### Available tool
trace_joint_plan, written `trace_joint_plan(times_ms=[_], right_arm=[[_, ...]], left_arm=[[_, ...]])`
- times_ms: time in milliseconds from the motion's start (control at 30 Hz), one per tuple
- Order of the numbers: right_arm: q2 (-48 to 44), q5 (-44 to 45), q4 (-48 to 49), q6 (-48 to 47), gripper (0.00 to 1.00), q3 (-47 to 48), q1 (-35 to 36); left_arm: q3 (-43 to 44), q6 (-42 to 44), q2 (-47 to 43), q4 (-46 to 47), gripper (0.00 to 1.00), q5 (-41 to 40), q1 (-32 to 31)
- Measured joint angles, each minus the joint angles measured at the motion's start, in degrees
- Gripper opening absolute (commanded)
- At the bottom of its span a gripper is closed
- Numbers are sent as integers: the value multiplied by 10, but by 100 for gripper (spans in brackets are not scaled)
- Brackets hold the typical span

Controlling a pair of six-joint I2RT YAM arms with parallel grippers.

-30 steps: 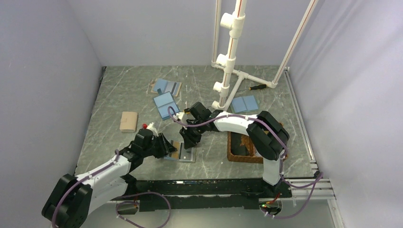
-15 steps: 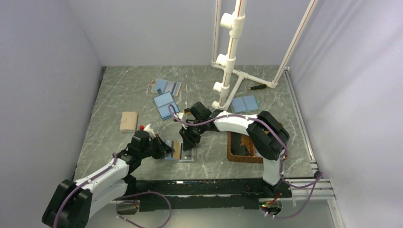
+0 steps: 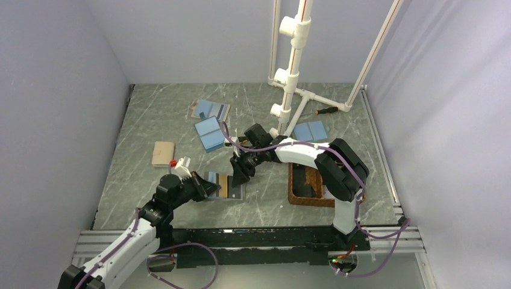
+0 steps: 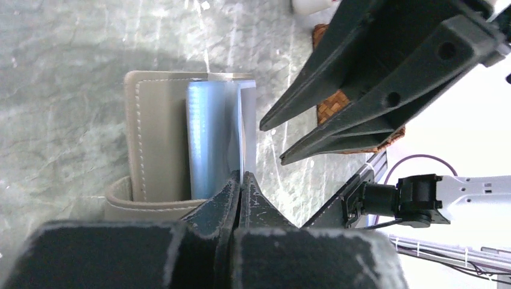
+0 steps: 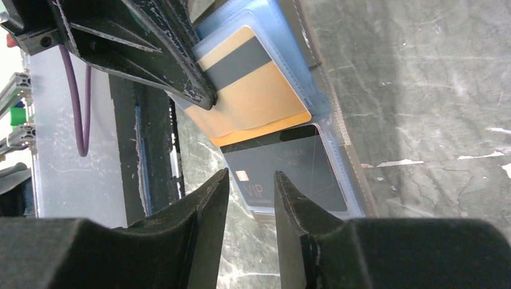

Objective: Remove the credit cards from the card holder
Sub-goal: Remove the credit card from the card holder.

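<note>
Inside one card holder point(image 4: 153, 138) lie two credit cards point(image 5: 259, 96); left pincer point(image 4: 241, 177) pressed together, right pincer point(image 5: 250, 174) spread.

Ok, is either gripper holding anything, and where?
The left gripper is shut on the card holder, pinching its blue leaf's edge. The right gripper is open at the dark card, holding nothing.

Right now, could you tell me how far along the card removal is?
Done: no card looks removed yet; an orange card and a dark card sit in the card holder. In hand: left pincer shut on the holder's edge, right pincer open at the dark card. Left: pulling both out.
</note>
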Motion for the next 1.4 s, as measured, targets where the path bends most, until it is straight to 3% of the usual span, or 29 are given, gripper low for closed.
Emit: trace_joint_plan(times_ms=[267, 667, 1133, 1400], right_arm=[[-6, -27, 7, 13, 46, -1, -4], [-32, -66, 23, 29, 49, -5, -21], [-44, -99, 58, 92, 51, -21, -29], [-60, -132, 99, 136, 51, -34, -29]], left_arm=[[-14, 15, -29, 37, 0, 20, 0], [-29, 28, -16, 130, 0, 64, 0], [-31, 28, -106, 123, 0, 58, 1], [-31, 22, -92, 153, 0, 59, 2]])
